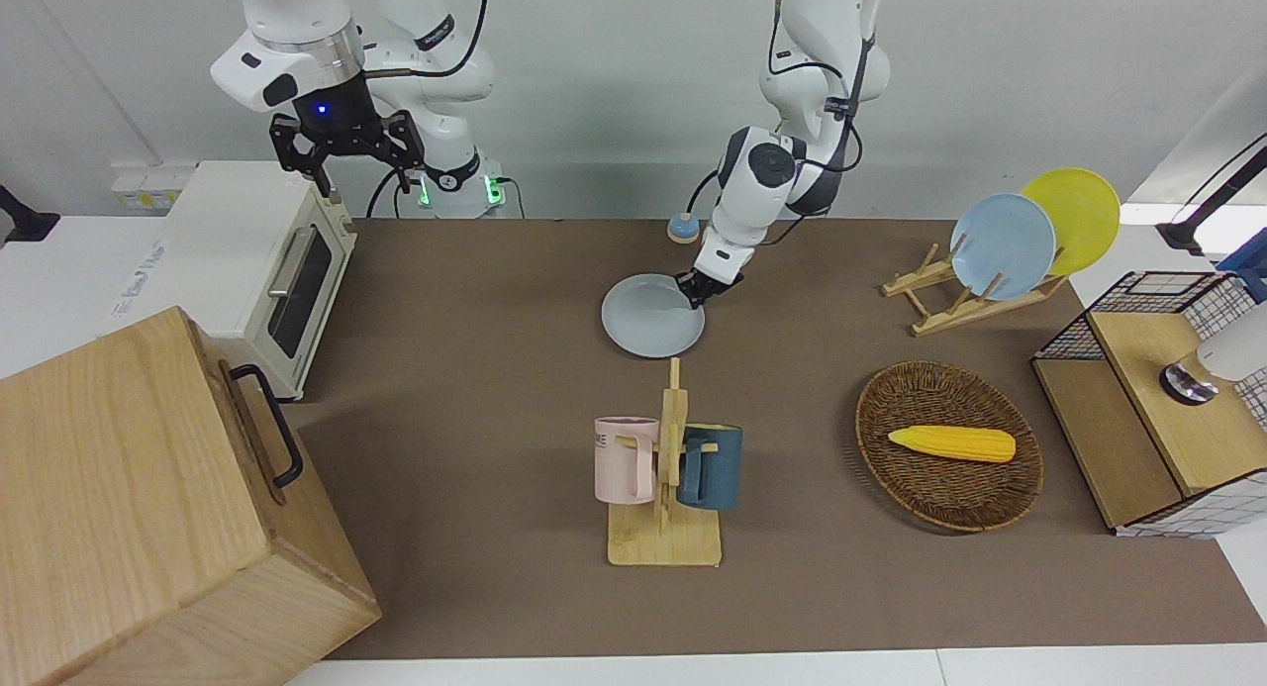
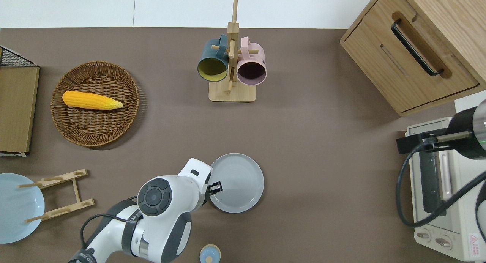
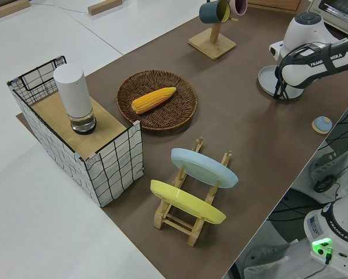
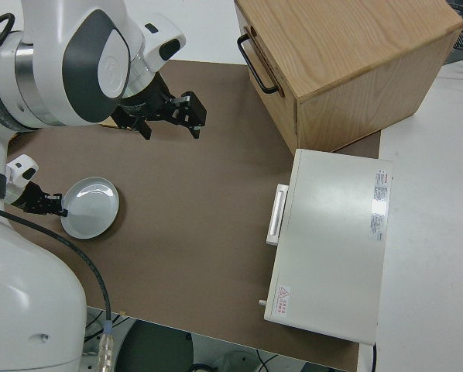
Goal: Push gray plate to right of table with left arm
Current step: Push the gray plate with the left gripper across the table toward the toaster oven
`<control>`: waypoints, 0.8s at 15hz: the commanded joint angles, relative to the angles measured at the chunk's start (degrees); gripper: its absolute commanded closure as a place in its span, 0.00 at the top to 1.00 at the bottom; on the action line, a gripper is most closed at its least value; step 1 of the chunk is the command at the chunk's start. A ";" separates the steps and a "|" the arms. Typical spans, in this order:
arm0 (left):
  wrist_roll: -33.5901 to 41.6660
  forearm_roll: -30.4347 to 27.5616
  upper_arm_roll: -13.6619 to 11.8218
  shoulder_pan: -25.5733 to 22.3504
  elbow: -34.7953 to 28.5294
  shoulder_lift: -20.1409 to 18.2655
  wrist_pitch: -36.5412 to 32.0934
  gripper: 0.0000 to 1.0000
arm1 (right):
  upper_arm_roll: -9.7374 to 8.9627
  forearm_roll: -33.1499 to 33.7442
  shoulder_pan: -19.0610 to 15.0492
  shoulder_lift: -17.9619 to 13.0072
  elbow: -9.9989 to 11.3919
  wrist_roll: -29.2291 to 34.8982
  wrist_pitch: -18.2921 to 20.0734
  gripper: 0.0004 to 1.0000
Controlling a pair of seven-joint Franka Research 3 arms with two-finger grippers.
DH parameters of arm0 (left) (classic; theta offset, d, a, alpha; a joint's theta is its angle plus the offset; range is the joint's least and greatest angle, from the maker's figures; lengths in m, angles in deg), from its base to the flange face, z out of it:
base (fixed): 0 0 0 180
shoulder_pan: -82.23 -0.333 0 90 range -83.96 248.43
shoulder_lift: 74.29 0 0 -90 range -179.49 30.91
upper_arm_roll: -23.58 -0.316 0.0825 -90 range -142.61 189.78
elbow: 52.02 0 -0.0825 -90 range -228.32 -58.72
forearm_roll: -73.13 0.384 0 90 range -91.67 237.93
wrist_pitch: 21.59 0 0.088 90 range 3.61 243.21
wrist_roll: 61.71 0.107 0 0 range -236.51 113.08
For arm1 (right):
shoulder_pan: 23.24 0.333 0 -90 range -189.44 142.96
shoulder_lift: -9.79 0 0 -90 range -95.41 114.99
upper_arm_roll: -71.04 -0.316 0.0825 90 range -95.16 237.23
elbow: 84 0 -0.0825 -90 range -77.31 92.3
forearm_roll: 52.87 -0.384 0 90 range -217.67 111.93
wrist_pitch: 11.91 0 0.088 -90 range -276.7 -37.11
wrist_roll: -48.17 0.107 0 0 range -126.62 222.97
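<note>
The gray plate [image 1: 648,320] [image 2: 239,181] [image 3: 268,78] [image 4: 92,209] lies flat on the brown table [image 1: 475,389] [image 2: 322,149], near the middle and toward the robots. My left gripper [image 1: 705,288] [image 2: 215,188] [image 3: 281,96] [image 4: 44,203] is down at table height, at the plate's rim on the side toward the left arm's end of the table. It seems to touch that rim. My right gripper [image 1: 341,161] [image 4: 166,116] is parked, open and holding nothing.
A mug rack [image 1: 665,528] with a pink and a dark blue mug stands farther from the robots than the plate. Toward the left arm's end are a basket [image 1: 921,498] with corn and a dish rack [image 1: 950,305]. A toaster oven [image 1: 247,260] and a wooden cabinet [image 1: 148,508] fill the right arm's end.
</note>
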 commanded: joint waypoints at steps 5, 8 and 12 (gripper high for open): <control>-2.91 -0.62 2.48 3.37 4.66 10.62 7.03 0.00 | -0.05 -0.14 -0.39 -0.41 0.23 -1.13 0.08 1.00; -3.00 -0.54 2.48 5.04 6.08 12.21 8.26 0.00 | -0.06 -0.14 -0.39 -0.41 0.23 -1.13 0.08 1.00; -3.53 -0.54 2.56 7.24 6.17 13.35 10.81 0.00 | -0.14 -0.14 -0.39 -0.41 0.23 -1.13 0.08 1.00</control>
